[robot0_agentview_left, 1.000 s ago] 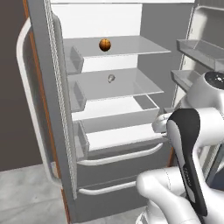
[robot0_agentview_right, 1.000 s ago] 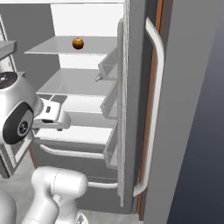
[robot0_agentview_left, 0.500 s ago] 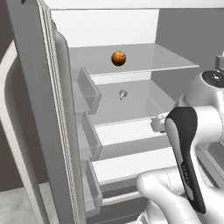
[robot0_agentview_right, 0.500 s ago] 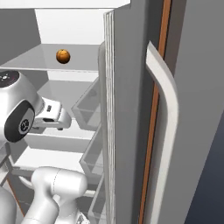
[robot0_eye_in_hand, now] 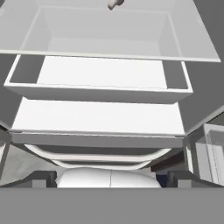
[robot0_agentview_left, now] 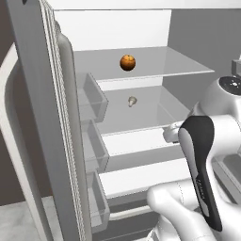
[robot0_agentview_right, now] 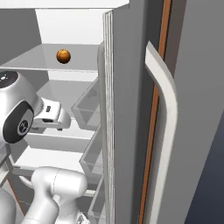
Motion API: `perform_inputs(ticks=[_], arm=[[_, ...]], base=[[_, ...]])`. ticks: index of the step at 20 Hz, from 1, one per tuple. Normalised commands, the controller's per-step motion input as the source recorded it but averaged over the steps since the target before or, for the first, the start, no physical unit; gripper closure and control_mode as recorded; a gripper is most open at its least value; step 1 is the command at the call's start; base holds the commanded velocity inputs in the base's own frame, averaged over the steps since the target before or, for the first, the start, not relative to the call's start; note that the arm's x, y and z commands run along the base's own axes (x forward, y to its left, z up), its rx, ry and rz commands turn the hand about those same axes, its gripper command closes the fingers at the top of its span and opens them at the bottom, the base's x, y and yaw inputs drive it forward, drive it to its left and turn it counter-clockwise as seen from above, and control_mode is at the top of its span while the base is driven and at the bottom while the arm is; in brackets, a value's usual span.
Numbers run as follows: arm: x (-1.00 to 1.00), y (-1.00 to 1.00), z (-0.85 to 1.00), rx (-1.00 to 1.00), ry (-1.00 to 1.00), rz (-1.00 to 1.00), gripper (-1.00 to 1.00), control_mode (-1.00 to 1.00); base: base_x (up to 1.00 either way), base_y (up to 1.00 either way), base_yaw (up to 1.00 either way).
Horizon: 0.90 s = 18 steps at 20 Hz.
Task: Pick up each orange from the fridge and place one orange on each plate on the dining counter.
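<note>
Compared with one second ago, both base views now sit much closer to the tall grey fridge (robot0_agentview_left: 56, 141) with its white interior. The whole picture has shifted and enlarged, so the base has driven forward; the contents have not moved. The open door with its clear bins (robot0_agentview_left: 92, 99) now dominates the left of the left base view, and the thick curved white handle (robot0_agentview_right: 168, 131) dominates the right of the right base view. This judgement follows: the approach phase is nearly complete, and the arm is coming within reach of the shelves, but no orange has been collected.

The small round brownish-orange ball (robot0_agentview_left: 127, 62) rests on the upper clear glass shelf (robot0_agentview_left: 155, 63), towards the rear, free of any contact. It also appears in the right base view (robot0_agentview_right: 63, 56). A tiny pale grey-tan lump (robot0_agentview_left: 132, 100) lies on the shelf below; it is not a task item.

The two-finger gripper (robot0_eye_in_hand: 111, 177) is released, jaws fully apart and holding nothing. It points at the lower white drawers (robot0_eye_in_hand: 98, 72), well below the orange.

Limitations of view:
- The second orange cannot be located; the door may conceal part of the interior.
- The fingertips are largely cut off at the bottom of the hand view.
- The plates and the dining counter are outside the frames.
</note>
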Motion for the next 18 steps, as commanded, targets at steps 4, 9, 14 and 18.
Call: perform_inputs(ticks=[4, 9, 14, 18], arm=[[0.0, 0.0, 0.0, 0.0, 0.0, 0.0, -1.0, 1.0], [-0.21, 0.14, 0.64, -0.23, -0.57, 0.29, -1.0, -1.0], [-0.01, 0.12, 0.66, -0.23, -0.5, 0.24, -1.0, -1.0], [-0.01, 0.0, 0.82, 0.05, -0.3, 0.1, -1.0, -1.0]], base=[[-0.07, 0.01, 0.02], [0.0, 0.0, 0.0], [0.0, 0.0, 0.0], [0.0, 0.0, 0.0]])
